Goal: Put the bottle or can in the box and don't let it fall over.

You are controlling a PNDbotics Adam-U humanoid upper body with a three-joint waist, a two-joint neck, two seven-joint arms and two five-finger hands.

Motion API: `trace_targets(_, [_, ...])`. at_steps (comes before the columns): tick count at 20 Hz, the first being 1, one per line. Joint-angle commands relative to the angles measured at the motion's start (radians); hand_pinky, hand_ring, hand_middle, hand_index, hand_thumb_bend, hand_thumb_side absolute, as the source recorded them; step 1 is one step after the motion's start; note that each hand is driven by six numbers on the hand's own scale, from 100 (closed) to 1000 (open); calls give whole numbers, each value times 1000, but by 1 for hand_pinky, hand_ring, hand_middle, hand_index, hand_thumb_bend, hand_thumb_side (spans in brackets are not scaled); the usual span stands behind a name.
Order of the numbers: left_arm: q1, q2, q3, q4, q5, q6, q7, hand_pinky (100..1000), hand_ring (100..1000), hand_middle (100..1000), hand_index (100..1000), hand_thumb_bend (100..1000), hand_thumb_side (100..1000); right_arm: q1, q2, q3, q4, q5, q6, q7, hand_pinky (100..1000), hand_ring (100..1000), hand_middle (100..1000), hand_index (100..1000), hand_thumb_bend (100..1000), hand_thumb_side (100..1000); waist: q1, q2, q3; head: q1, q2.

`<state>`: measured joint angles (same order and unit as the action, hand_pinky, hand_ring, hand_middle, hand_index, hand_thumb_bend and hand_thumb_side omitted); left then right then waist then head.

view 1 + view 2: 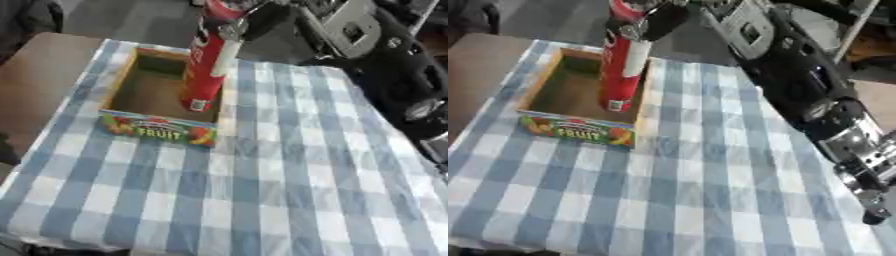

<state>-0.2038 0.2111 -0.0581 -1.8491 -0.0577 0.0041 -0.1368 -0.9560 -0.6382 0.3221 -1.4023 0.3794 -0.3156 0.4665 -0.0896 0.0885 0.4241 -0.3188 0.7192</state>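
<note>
A tall red can (205,65) with a white label stands upright, its base inside the right side of an open cardboard box (149,120). The box front carries a colourful print with the word FRUIT. My right hand (254,22) comes in from the upper right and is shut on the top part of the can, fingers curled round it. The can's lower end (617,104) sits by the box's right wall. My left hand shows in neither view.
A blue and white checked cloth (262,190) covers the table. Bare brown tabletop (35,80) lies left of the cloth. My right arm (815,95) stretches across the upper right. Dark furniture stands beyond the table's far edge.
</note>
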Motion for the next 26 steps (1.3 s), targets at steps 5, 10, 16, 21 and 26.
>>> trace_targets(5, [-20,-1,-1,-19,4,-1,-5,680,511,510,670,396,618,-11,5,13,-13,66,-66,122,702,793,891,979,279,428,3,-8,5,-7,-15])
trace_targets(10, [-22,-2,-2,-19,4,-1,-5,680,511,510,670,397,618,-12,11,15,-36,99,-98,174,928,980,1000,1000,340,515,2,-8,6,-9,-17])
trace_targets(16, [-19,-1,0,-19,3,-1,-3,680,511,510,670,399,617,-11,0,-3,-81,76,-82,64,939,963,986,1000,334,508,3,-9,-2,-5,-19])
trace_targets(21, [-5,5,9,-16,-1,0,5,680,510,509,670,400,616,10,-54,-36,-157,-55,-20,-38,891,920,951,1000,288,488,6,-19,-29,15,-14])
trace_targets(26, [14,14,21,-14,-5,0,17,680,510,509,670,401,616,106,-164,-114,-335,-267,42,-137,844,875,910,994,207,406,10,-34,-75,54,6])
